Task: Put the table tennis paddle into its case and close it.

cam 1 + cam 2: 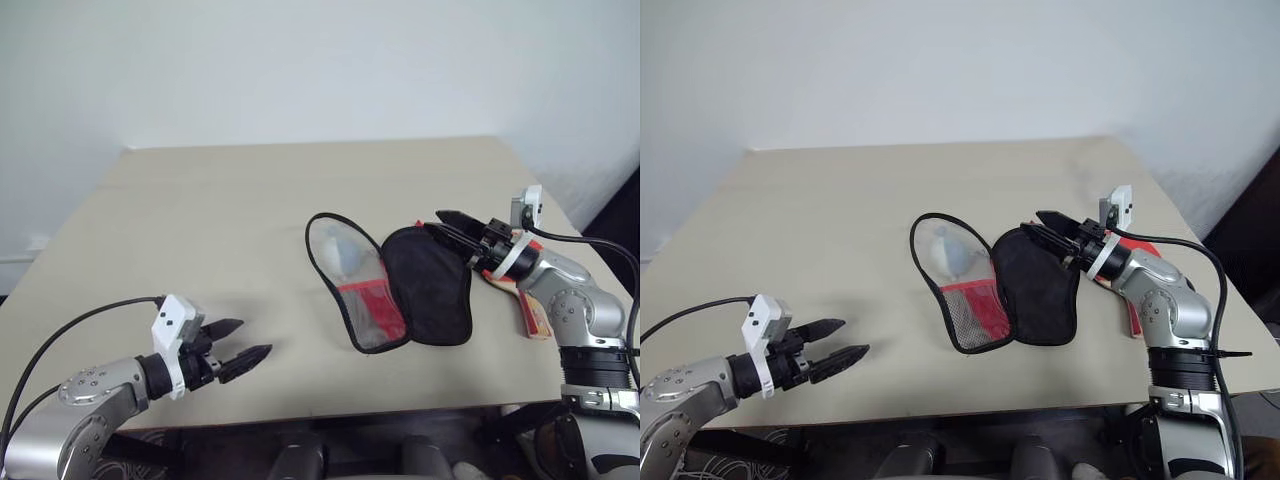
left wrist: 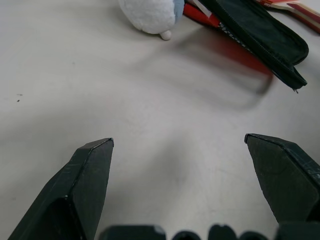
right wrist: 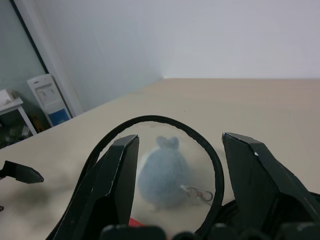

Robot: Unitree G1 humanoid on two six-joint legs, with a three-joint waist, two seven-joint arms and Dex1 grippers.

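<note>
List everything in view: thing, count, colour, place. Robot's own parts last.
table: one, light beige, spans the scene, bears everything below.
case: one, black and red with a clear panel, lying unzipped and spread open, centre-right of the table.
fluffy ball: one, light blue and white, behind the case's clear panel on its far side.
table tennis paddle: one, red face, light wooden handle, near the table's right edge, partly under the right arm.
left gripper: one, black fingers, open, above the near left of the table, holding nothing.
right gripper: one, black fingers, open, over the case's right half.
</note>
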